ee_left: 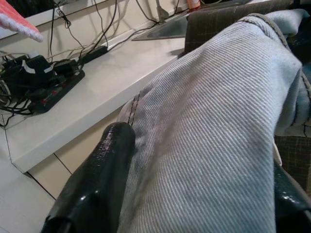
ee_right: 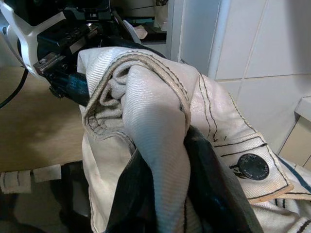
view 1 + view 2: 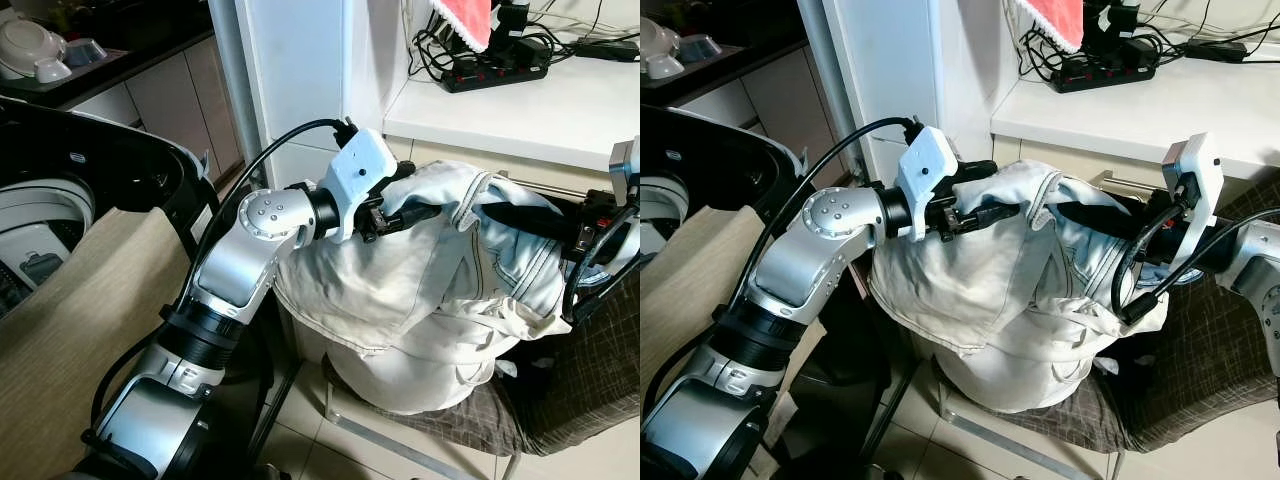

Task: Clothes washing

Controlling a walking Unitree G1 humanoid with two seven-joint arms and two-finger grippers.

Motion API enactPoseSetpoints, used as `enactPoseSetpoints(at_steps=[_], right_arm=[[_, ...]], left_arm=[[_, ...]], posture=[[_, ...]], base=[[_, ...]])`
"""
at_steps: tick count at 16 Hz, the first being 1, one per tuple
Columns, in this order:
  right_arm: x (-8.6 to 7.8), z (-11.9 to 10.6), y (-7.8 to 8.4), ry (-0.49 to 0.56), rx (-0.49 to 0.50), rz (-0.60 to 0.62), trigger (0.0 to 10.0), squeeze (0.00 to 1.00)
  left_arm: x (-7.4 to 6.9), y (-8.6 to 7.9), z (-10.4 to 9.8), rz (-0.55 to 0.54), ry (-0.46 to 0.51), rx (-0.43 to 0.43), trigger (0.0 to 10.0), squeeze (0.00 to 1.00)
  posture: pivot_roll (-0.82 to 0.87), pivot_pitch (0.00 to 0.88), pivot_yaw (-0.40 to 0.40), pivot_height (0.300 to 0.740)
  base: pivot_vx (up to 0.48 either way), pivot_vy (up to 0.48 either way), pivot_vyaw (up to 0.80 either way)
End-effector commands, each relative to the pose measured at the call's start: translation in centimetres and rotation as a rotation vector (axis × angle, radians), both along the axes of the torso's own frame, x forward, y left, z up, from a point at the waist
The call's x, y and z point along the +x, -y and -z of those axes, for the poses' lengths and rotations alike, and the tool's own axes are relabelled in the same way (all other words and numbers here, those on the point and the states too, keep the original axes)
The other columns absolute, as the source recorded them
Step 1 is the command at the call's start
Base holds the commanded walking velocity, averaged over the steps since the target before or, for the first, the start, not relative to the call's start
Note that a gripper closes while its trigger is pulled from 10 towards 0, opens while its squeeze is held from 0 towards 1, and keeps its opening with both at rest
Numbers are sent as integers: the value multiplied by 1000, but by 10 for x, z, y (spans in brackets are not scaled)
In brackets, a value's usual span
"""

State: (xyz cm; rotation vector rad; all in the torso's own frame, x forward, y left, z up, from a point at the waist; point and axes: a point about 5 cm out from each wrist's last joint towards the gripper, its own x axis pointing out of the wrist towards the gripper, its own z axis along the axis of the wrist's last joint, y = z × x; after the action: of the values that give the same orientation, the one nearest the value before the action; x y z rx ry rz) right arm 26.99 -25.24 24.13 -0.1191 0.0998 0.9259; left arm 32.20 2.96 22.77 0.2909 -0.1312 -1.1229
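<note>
Jeans [image 3: 420, 300], pale denim, are bunched and held up between both grippers above a chair's dark checked seat [image 3: 590, 380], beside the white worktop [image 3: 560, 100]. No label on them can be read; the metal button [image 2: 252, 166] bears raised lettering too small to make out. Left gripper [image 3: 425, 212] has its fingers [image 1: 97, 179] spread wide around a denim fold. Right gripper [image 3: 1080, 215] pinches the waistband between its fingers [image 2: 214, 194]. Washing machine [image 3: 40, 230] stands open at the left
</note>
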Motion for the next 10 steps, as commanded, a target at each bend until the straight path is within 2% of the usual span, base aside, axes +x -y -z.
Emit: enactPoseSetpoints(at_steps=[1, 3, 4, 5, 6, 7, 8, 9, 10], right_arm=[[0, -11, -6, 46, 1, -33, 0, 0], [-1, -11, -6, 46, 3, -38, 0, 0], [-1, -11, -7, 49, 1, -36, 0, 365], [-1, -11, -6, 53, -4, -30, 0, 827], [0, -11, -6, 56, -7, -21, 1412, 1000], [0, -11, -5, 57, -7, -20, 2706, 1000], [0, -12, -5, 57, -7, -20, 2784, 1000], [1, -13, -4, 60, -7, -13, 4706, 1000], [2, -13, -3, 65, -9, 4, 9255, 1000]], left_arm=[[2, -4, -3, -14, -1, 0, 0, 0], [2, -5, -3, -18, -7, -6, 0, 0], [3, -5, -3, -23, -13, -15, 0, 0], [3, -6, -3, -28, -11, -17, 0, 0], [3, -7, -3, -37, -10, -16, 0, 0], [4, -7, -3, -39, -10, -16, 0, 0], [4, -7, -3, -44, -11, -19, 0, 0], [5, -7, -3, -48, -12, -24, 0, 0], [5, -7, -3, -52, -11, -26, 0, 0]], posture=[[-129, 0, 82, 740], [-130, 0, 83, 740], [-130, 0, 84, 740], [-130, 0, 84, 740], [-130, 0, 84, 740], [-130, 0, 84, 740], [-132, 0, 83, 740], [-132, 0, 83, 740], [-132, 0, 84, 740]], base=[[0, 0, 0], [0, 0, 0], [0, 0, 0], [0, 0, 0], [0, 0, 0], [0, 0, 0], [0, 0, 0], [0, 0, 0], [0, 0, 0]])
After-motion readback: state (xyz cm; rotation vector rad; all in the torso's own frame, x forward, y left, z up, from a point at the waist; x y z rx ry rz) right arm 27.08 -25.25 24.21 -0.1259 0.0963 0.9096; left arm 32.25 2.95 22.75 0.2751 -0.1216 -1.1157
